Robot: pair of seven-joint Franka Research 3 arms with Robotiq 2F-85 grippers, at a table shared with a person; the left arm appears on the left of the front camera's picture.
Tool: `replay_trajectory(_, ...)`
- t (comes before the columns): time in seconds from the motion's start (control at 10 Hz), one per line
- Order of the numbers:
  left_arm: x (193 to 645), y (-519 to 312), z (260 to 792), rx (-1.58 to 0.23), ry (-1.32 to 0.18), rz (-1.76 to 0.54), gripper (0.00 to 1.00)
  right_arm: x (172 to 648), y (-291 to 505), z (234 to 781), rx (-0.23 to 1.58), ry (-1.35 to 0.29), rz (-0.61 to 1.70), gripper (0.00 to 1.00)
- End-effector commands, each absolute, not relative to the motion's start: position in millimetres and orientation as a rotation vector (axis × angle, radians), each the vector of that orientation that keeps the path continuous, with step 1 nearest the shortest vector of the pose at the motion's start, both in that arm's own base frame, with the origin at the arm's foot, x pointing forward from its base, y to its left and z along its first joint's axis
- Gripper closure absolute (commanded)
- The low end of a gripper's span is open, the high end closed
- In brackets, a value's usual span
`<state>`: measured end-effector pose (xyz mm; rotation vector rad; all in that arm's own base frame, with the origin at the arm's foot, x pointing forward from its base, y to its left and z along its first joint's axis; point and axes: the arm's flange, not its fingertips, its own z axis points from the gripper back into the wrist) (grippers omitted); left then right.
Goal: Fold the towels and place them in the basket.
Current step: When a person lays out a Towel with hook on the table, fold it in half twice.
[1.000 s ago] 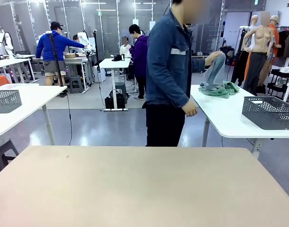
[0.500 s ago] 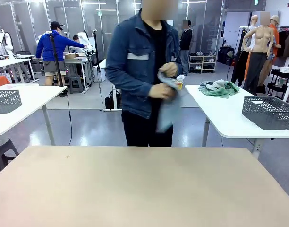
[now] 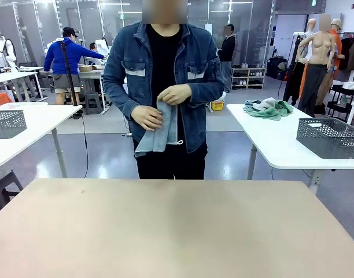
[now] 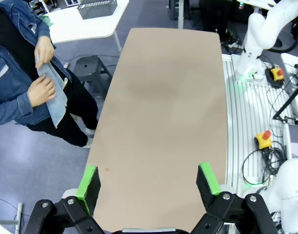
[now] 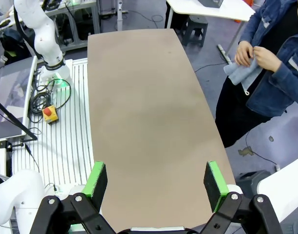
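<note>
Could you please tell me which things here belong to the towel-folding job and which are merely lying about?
For the job:
light blue towel in the person's hands
green towel on the right side table
grey mesh basket beside it, probably

Lying about:
second basket on the left table
stool
yellow box

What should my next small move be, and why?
Probably wait with both arms parked: the light blue terry towel is in the person's hands, beyond the far edge of the beige table, not laid down to fold. The left gripper and right gripper hang open above the table.
</note>
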<state>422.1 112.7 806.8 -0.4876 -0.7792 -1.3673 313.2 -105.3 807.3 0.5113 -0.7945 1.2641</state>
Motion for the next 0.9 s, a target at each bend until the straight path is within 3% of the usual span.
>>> replay_trajectory(0.0, 421.4, 112.1, 807.7, -0.487, -0.781, -1.368, 0.00, 313.5, -104.8, 808.5, 0.508, -0.801, 1.261, 0.00)
replay_trajectory(0.8, 421.4, 112.1, 807.7, -0.487, -0.781, -1.368, 0.00, 313.5, -104.8, 808.5, 0.508, -0.801, 1.261, 0.00)
